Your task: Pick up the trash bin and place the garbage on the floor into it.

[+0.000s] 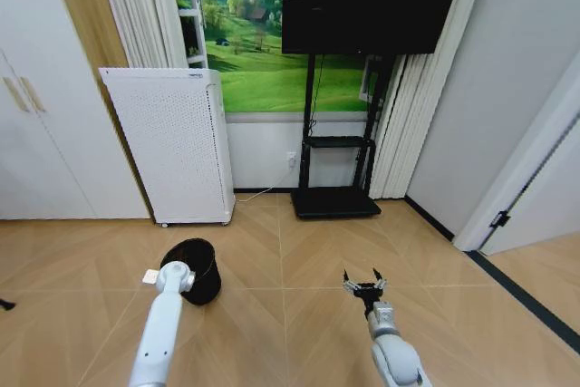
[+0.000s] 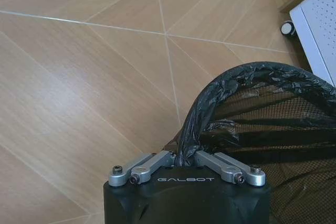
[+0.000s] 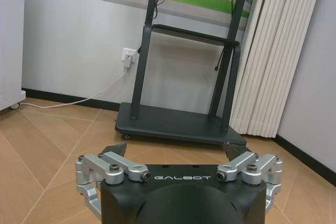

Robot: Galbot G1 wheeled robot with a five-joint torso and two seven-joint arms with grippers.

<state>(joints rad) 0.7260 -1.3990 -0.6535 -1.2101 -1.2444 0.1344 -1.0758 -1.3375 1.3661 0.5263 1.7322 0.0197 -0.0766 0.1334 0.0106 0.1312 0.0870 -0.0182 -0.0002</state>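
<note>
The white appliance (image 1: 170, 144) is standing tall against the wall, well beyond the left jaws, and one of its small wheels (image 2: 287, 28) is showing past the bin's far rim in the left wrist view. The TV stand (image 1: 335, 169) is sitting dead ahead of the right jaws, well apart from them, its flat black base (image 3: 178, 124) resting on the wood floor (image 1: 290, 251) with a white cable (image 3: 79, 99) trailing along the skirting from a wall socket (image 3: 127, 55).

Now the action: the trash bin (image 1: 193, 269) is sitting right at the left gripper (image 2: 185, 162), a small black mesh basket lined with a crinkled black bag. In the left wrist view its rim is running straight between the jaws, which are drawn in tight on the bagged edge, pinching it with no gap showing to either side. From the head view the bin is tilting a little, and whether its bottom is touching the floor, I cannot tell.

Over on the other side, the right gripper (image 1: 364, 285) is hanging low over the bare floor, well apart from the bin. Its jaws are spreading wide and nothing is sitting between them.
</note>
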